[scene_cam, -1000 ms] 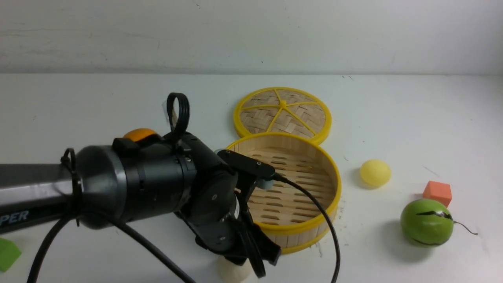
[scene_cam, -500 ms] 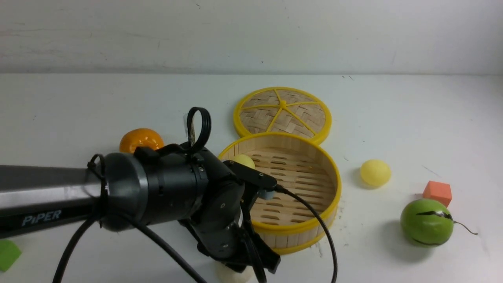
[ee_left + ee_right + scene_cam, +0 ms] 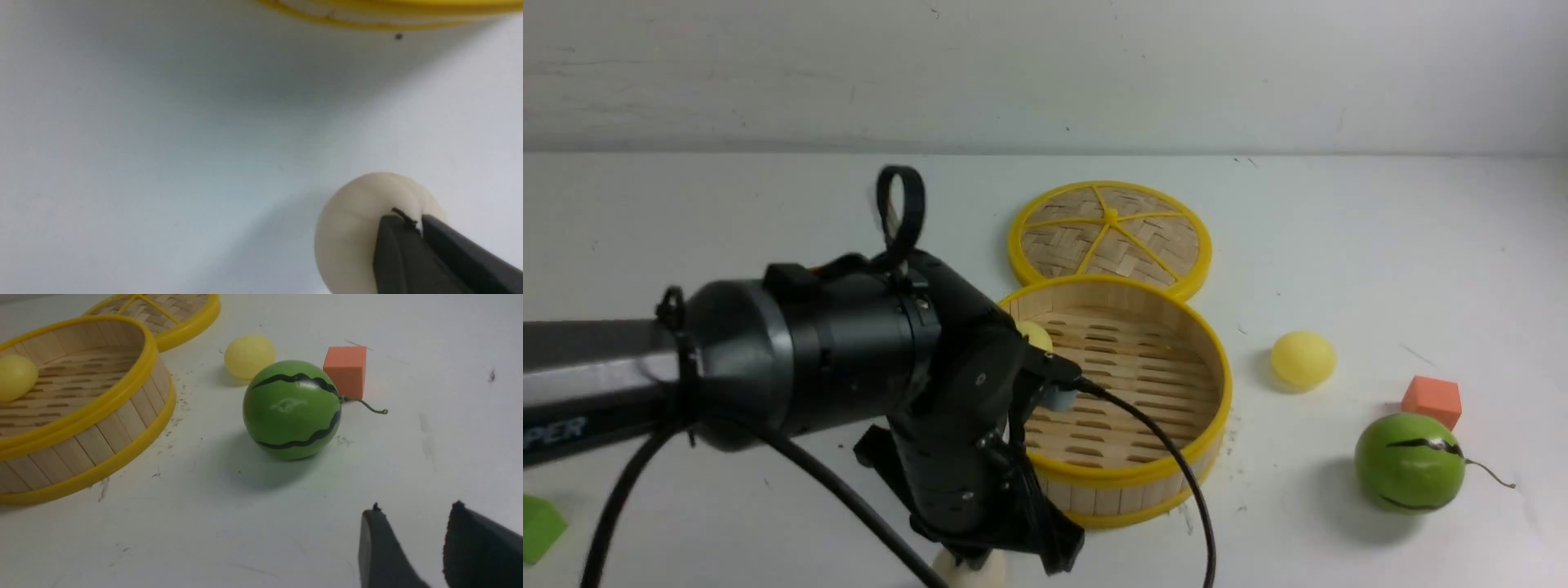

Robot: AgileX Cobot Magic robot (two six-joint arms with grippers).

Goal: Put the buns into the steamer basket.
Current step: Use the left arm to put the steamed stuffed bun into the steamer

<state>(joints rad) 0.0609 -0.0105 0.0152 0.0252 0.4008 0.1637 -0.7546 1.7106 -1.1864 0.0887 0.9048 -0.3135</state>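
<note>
Now the left gripper has the white bun; one bun is in the basket and two are still out.

Just in front of the basket (image 3: 1143,475), toward its left, the left gripper (image 3: 408,218) has its fingers drawn nearly together, pinching the top of the white bun (image 3: 355,228), which seems to rest on the table. Half a second ago that bun lay slightly farther right under the wrist. It has since slid left with the gripper, so the grip has probably taken, and a lift into the basket looks next. Inside the basket, by its left wall, sits the inner bun (image 3: 1033,333), unmoved since then though hidden a second ago. Right of the basket and apart from it, the outer bun (image 3: 1303,358) has not moved. Farther right, the right gripper (image 3: 416,506) hovers with fingers apart, empty.
</note>
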